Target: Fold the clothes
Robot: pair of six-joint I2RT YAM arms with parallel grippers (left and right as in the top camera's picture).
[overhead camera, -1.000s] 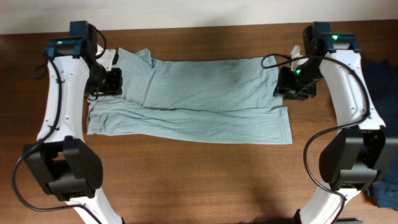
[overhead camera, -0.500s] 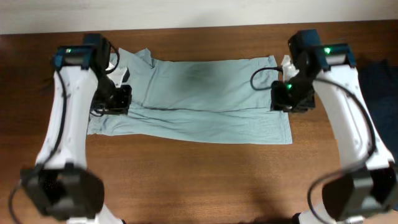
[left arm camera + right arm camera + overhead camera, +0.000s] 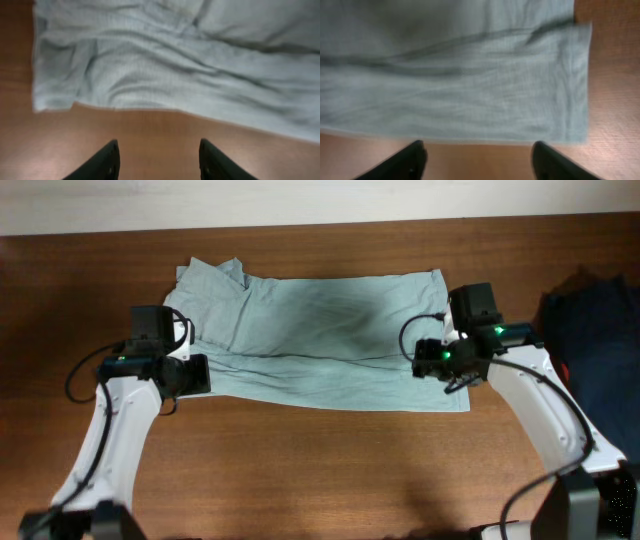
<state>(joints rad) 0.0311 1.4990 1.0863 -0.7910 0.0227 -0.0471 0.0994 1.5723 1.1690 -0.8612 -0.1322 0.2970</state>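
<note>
The clothes, a pale mint T-shirt (image 3: pixel 320 330), lie flat on the wooden table, doubled lengthwise with a crease line across the middle and a sleeve bunched at the far left. My left gripper (image 3: pixel 188 377) is over the shirt's near left corner. In the left wrist view the left gripper (image 3: pixel 159 159) is open over bare wood, with the shirt's hem (image 3: pixel 165 65) just ahead. My right gripper (image 3: pixel 442 365) sits by the near right corner. The right wrist view shows the right gripper (image 3: pixel 477 161) open and holding nothing, just short of the shirt's edge (image 3: pixel 470 85).
A dark navy garment (image 3: pixel 595 330) with a bit of red lies at the table's right edge, beside the right arm. The wooden table (image 3: pixel 320 470) stretches in front of the shirt. A pale wall runs along the far edge.
Both grippers have come from the shirt's far side corners toward its near edge and opened their jaws. The shirt lies much as before.
</note>
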